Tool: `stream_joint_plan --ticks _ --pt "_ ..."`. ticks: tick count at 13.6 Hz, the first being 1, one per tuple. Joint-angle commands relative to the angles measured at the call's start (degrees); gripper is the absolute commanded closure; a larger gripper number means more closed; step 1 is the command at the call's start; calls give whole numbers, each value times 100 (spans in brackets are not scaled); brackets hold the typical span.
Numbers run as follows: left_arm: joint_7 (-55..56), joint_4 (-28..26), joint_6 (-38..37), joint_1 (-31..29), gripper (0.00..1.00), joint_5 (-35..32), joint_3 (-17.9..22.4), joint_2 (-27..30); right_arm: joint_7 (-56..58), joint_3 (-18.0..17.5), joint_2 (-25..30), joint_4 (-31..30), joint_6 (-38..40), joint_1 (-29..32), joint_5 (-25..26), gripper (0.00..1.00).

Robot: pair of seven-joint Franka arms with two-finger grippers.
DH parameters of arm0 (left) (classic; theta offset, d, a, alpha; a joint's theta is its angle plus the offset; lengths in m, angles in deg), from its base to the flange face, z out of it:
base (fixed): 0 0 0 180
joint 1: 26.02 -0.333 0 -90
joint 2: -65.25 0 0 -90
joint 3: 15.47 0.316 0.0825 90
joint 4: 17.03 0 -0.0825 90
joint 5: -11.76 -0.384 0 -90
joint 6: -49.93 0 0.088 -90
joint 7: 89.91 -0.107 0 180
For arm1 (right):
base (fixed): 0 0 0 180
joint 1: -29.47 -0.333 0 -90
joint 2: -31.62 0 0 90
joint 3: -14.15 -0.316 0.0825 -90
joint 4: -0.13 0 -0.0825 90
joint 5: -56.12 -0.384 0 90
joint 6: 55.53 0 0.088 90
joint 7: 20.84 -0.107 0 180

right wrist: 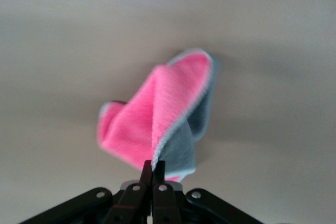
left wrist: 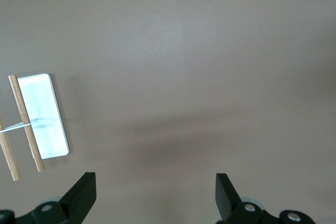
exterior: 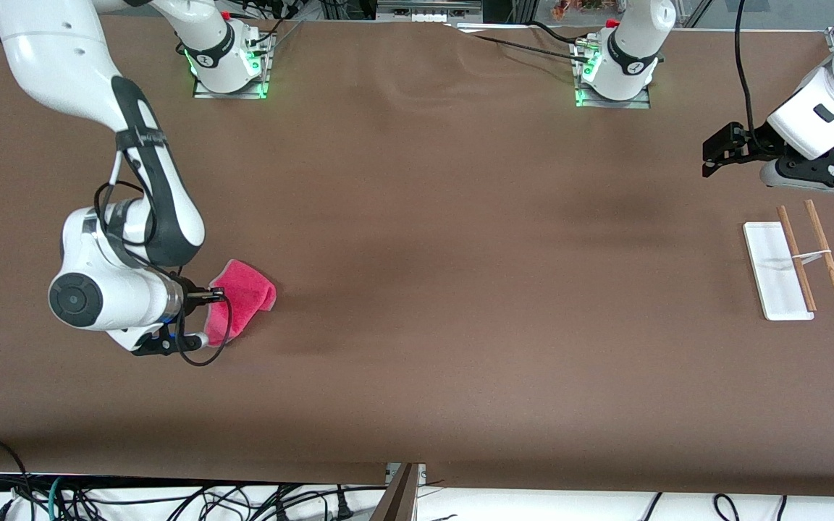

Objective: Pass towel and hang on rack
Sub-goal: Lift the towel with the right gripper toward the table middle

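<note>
The towel is pink-red with a grey underside and grey edge. My right gripper is shut on one edge of it at the right arm's end of the table. In the right wrist view the towel hangs folded from the closed fingertips, lifted off the brown table. The rack has a flat white base and two brown rods and stands at the left arm's end. My left gripper is open and empty in the air, beside the rack. The left wrist view shows the rack off to one side of the open fingers.
The brown table cover spans the view. The two arm bases stand along the edge farthest from the front camera. Cables hang under the table edge nearest that camera.
</note>
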Motion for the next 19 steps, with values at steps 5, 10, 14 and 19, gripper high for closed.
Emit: stream_joint_plan --ticks 5,10,14,19 --pt "-94 57 -84 -29 0 -70 16 39 62 -146 400 1082 811 -1113 -74 100" --pt "-93 66 -145 -21 0 -35 8 -171 36 -1217 419 1407 303 -1211 -57 100" --pt "-137 109 -566 58 0 175 -36 -680 62 -1930 419 1416 -401 -1219 -48 100" --pt "361 698 -585 59 0 1798 -36 -1638 62 -2222 419 1416 -621 -1692 -4 100"
